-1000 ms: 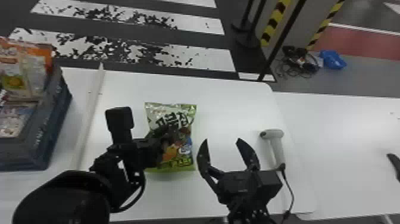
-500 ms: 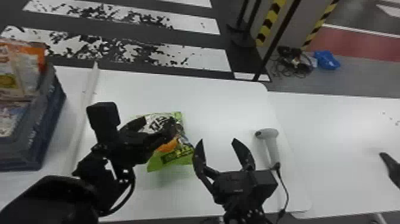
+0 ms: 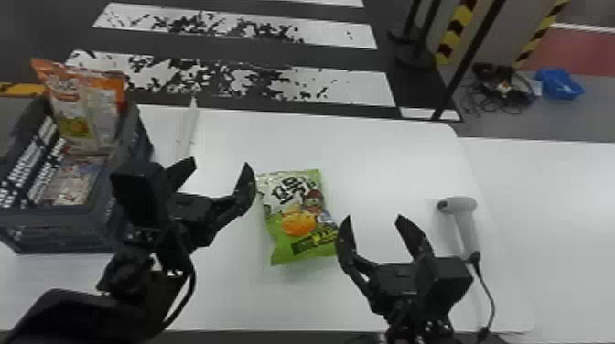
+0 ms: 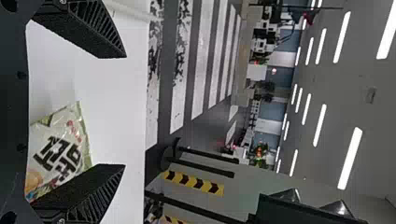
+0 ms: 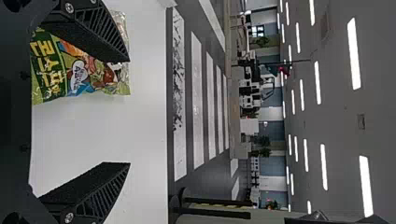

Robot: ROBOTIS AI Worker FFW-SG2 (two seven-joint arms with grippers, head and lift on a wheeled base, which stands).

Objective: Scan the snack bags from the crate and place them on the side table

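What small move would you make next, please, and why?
Probably ease the right claw leftward over the green bag: it stands open at the bag's near right corner, and the left claw, open on the other side, holds nothing.

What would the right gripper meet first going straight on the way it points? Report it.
The way looks free ahead of the right gripper, as far as the head view shows: it points over the white table, at an unclear height. The snack bag lies to its left.
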